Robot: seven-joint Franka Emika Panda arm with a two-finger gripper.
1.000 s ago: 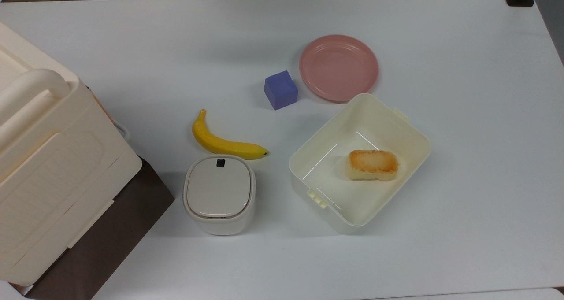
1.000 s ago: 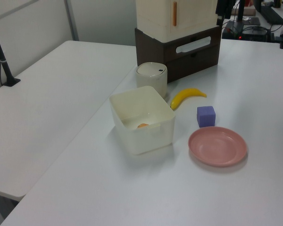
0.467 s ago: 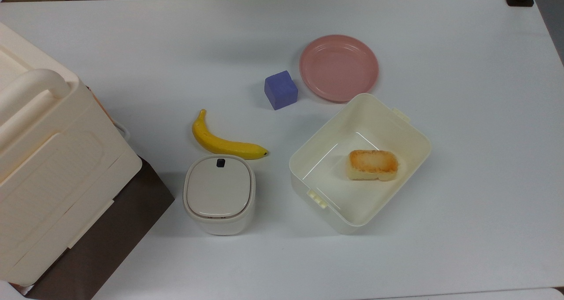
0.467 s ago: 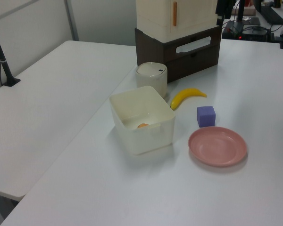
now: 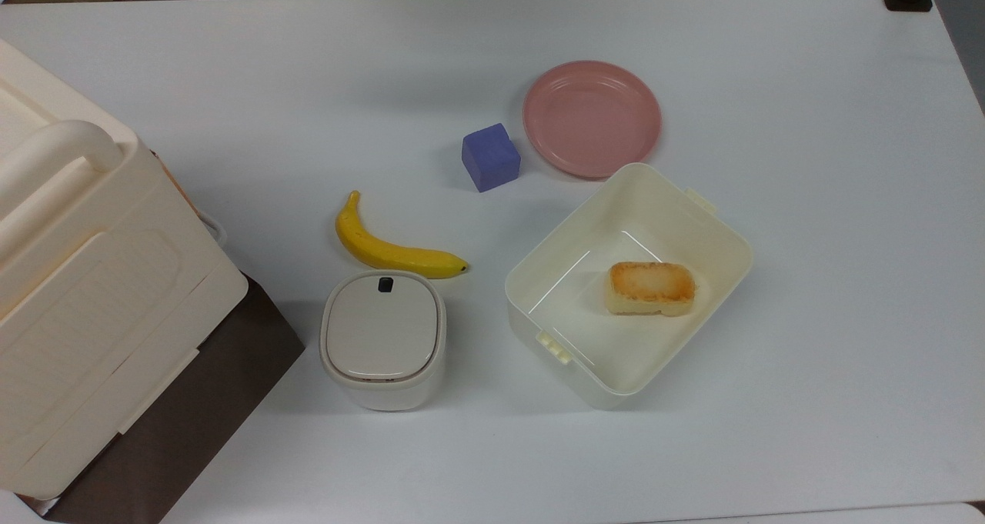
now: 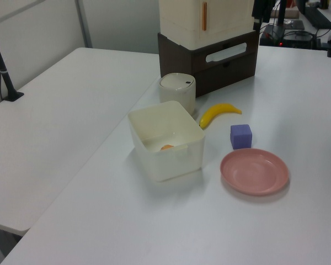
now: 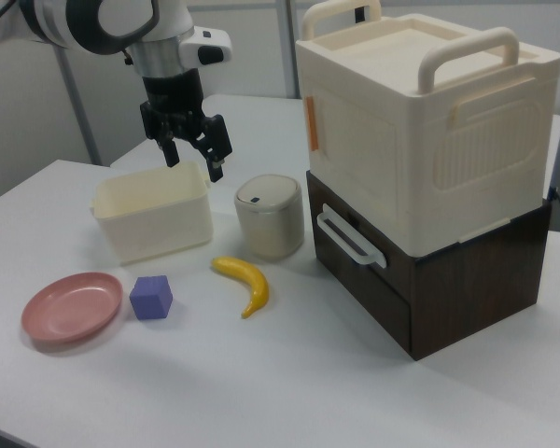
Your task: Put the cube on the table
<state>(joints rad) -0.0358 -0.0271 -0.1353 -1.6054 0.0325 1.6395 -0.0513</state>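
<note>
Blue-purple cube [image 5: 490,157] on white table [image 5: 808,201] beside pink plate [image 5: 592,118], claw [image 7: 192,155] released, w/ nothing held

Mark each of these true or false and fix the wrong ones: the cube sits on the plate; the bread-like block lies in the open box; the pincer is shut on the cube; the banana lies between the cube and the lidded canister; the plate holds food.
1. The cube sits on the plate. False: it rests on the table beside the plate.
2. The bread-like block lies in the open box. True.
3. The pincer is shut on the cube. False: it is open, raised above the box.
4. The banana lies between the cube and the lidded canister. True.
5. The plate holds food. False: it is bare.
</note>
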